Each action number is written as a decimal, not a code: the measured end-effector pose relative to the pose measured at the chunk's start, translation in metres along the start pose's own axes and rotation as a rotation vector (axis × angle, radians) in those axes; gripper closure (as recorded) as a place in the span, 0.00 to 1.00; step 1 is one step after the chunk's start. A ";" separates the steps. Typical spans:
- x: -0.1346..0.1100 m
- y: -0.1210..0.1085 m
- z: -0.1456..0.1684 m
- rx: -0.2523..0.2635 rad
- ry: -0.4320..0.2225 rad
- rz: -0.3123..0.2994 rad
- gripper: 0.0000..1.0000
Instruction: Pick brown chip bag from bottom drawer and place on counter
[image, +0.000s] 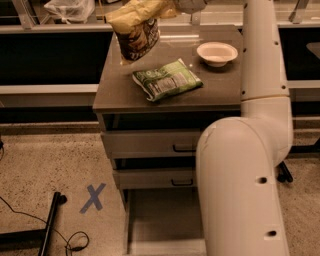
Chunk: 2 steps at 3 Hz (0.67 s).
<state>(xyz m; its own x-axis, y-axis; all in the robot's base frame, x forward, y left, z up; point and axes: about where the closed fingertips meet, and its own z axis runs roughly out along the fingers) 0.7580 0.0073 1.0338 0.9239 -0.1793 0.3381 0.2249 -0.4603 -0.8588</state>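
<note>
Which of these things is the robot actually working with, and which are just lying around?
Part of the job: brown chip bag, held by the gripper at the top edge, above the counter; open bottom drawer.
Just lying about: green bag and white bowl on the counter; blue tape cross on the floor.
</note>
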 end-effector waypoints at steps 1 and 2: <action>0.050 0.010 -0.005 0.003 0.182 -0.053 1.00; 0.073 0.027 -0.011 -0.012 0.267 -0.062 1.00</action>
<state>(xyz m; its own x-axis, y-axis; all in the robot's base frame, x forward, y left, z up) 0.8282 -0.0281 1.0401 0.7940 -0.3721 0.4808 0.2736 -0.4875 -0.8291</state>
